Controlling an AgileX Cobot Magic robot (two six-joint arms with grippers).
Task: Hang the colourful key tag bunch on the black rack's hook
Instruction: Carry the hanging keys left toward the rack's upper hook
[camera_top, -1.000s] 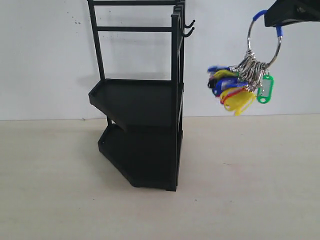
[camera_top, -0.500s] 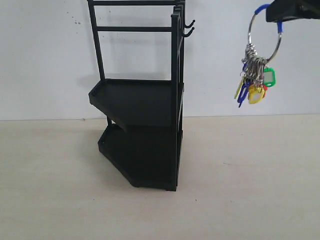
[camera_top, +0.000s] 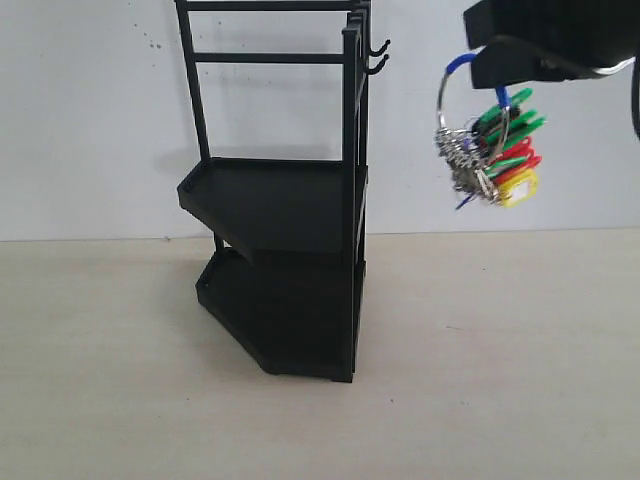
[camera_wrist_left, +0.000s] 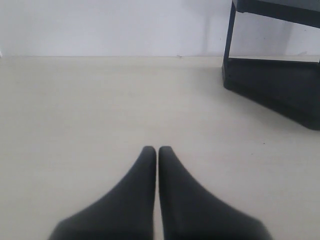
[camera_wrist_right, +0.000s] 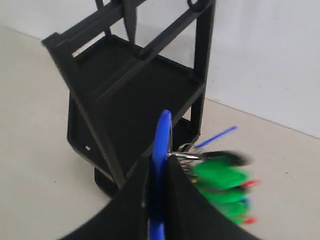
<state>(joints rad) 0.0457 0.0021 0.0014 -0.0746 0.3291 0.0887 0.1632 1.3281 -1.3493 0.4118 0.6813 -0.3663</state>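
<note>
While the right gripper (camera_top: 498, 78) hangs high in the air to the right of the tall black metal rack (camera_top: 290, 200), its jaws are clamped on the blue-sleeved part of the large metal ring (camera_top: 455, 68), and the colourful bunch of plastic key tags (camera_top: 500, 150) dangles from that ring below it. The green, red and yellow tags fan out sideways, away from the rack, and in the right wrist view they are smeared with blur (camera_wrist_right: 220, 180), so I cannot count them. The bunch is clear of the pale table (camera_top: 500, 350) and touches nothing on the rack. The small black upcurved metal hooks (camera_top: 379, 48), two alike, one above the other, stick out from the top of the rack's right-hand post, and the ring hangs apart from them at about their height, with white wall (camera_top: 100, 120) showing in between. The left gripper (camera_wrist_left: 158, 152) sits low over the bare table, its jaws pressed together on nothing, with the foot of the rack (camera_wrist_left: 275, 85) in sight beyond it.
</note>
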